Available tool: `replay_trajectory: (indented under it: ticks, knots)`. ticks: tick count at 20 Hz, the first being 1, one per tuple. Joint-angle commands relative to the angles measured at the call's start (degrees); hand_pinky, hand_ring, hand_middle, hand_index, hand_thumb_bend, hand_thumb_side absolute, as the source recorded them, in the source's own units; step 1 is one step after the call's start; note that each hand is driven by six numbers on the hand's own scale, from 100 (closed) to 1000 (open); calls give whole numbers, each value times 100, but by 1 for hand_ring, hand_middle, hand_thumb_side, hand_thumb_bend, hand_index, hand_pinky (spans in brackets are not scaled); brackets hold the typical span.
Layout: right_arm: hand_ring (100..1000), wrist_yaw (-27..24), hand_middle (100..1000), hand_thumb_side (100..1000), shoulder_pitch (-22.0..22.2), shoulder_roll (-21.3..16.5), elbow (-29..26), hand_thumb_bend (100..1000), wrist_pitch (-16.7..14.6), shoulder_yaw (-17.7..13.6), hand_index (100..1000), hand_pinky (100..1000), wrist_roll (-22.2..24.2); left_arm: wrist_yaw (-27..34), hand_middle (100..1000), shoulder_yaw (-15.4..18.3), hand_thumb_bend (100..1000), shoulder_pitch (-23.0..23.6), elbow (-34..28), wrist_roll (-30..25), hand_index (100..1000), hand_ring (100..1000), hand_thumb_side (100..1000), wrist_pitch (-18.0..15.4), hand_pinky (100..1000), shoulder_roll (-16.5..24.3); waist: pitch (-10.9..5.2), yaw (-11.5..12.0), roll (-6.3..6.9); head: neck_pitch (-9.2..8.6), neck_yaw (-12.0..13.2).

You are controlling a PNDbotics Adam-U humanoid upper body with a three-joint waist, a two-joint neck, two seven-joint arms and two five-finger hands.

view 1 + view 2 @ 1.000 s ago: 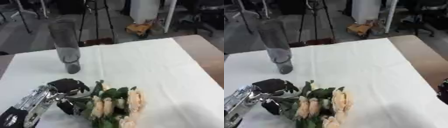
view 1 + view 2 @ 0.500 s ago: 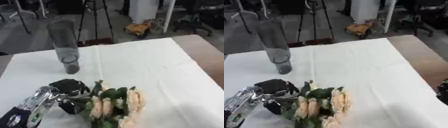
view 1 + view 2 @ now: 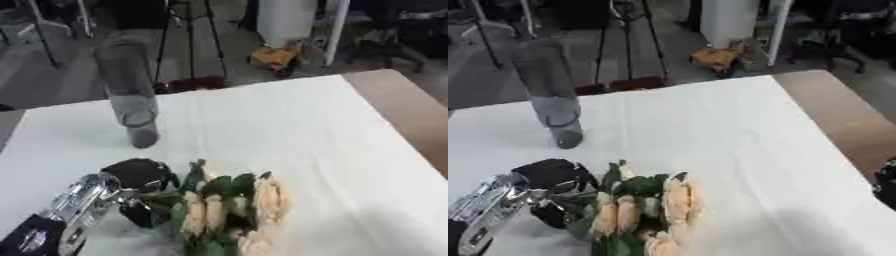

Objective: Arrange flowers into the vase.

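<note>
Left hand fingers curled against cream flower bunch on white table, grip unclear, tall grey vase upright well behind.

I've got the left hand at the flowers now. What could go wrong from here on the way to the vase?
The left hand is curled at the flowers, a loose bunch; some may slip out on lifting. The vase is tall and narrow, standing apart at the table's far left; a sideways bump from stems could tip it.

Peach flowers, grey vase, white tablecloth.
</note>
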Motion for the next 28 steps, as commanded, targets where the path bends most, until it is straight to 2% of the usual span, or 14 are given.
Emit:
replay_trajectory:
  ticks: [1, 2, 4, 5, 6, 7, 8, 9, 11, 12, 15, 22, 28]
  knots:
    - [246, 45, 135, 643, -71, -104, -144, 395, 9, -12, 374, 100, -1, -60, 485, -9, 380, -69, 95, 94, 711, 534, 356, -23, 593, -26, -62, -17, 47, -35, -14]
    - [246, 46, 135, 643, -71, -104, -145, 395, 10, -13, 374, 100, -1, -65, 421, -11, 374, -68, 118, 121, 646, 469, 350, -32, 527, -35, -62, -17, 48, -36, -15]
    - [246, 47, 135, 642, -71, -101, -146, 395, 14, -18, 374, 100, -1, -66, 406, -13, 373, -60, 162, 183, 631, 456, 348, -43, 512, -56, -62, -15, 47, -33, -15]
    - [246, 47, 135, 642, -71, -100, -147, 395, 17, -18, 374, 100, -1, -63, 315, -16, 358, -58, 183, 209, 527, 374, 336, -48, 425, -65, -64, -13, 47, -32, -17]
    - [246, 48, 135, 642, -71, -98, -148, 395, 20, -19, 374, 100, -1, -55, 279, -18, 335, -59, 196, 243, 484, 339, 320, -54, 386, -72, -65, -11, 48, -31, -20]
    - [246, 48, 135, 642, -71, -95, -150, 396, 24, -22, 374, 100, -1, -42, 229, -13, 271, -60, 200, 292, 428, 293, 284, -55, 333, -79, -68, -8, 48, -31, -24]
    - [246, 48, 135, 642, -71, -92, -152, 396, 30, -24, 374, 100, -1, -24, 213, -9, 248, -59, 202, 350, 411, 278, 274, -51, 318, -83, -70, -5, 48, -31, -27]
    - [246, 47, 135, 641, -71, -90, -154, 396, 36, -27, 374, 100, -1, -7, 154, -3, 168, -59, 203, 413, 351, 222, 233, -41, 262, -87, -73, -1, 48, -31, -29]
    - [246, 46, 135, 641, -71, -84, -159, 396, 49, -30, 374, 100, -1, 24, 100, 7, 120, -57, 204, 550, 288, 156, 195, -14, 201, -92, -79, 5, 47, -34, -30]
    - [246, 46, 135, 641, -72, -81, -162, 402, 56, -32, 374, 100, -1, 41, 100, 13, 100, -55, 205, 618, 235, 100, 173, -1, 159, -95, -81, 9, 45, -37, -31]
    - [246, 42, 135, 640, -71, -75, -168, 397, 72, -38, 374, 100, -1, 113, 100, 37, 100, -39, 229, 804, 185, 100, 100, 53, 108, -96, -90, 17, 40, -37, -36]
    - [246, 31, 136, 638, -62, -60, -177, 398, 106, -54, 373, 100, -1, 418, 100, 157, 100, -13, 134, 613, 152, 100, 100, 186, 100, -53, -123, 40, 26, -41, -40]
    - [246, 28, 136, 637, -29, -59, -178, 400, 128, -81, 373, 100, -1, 921, 100, 391, 100, -100, -558, 240, 137, 100, 102, 405, 100, 192, -161, 59, 24, -34, -47]
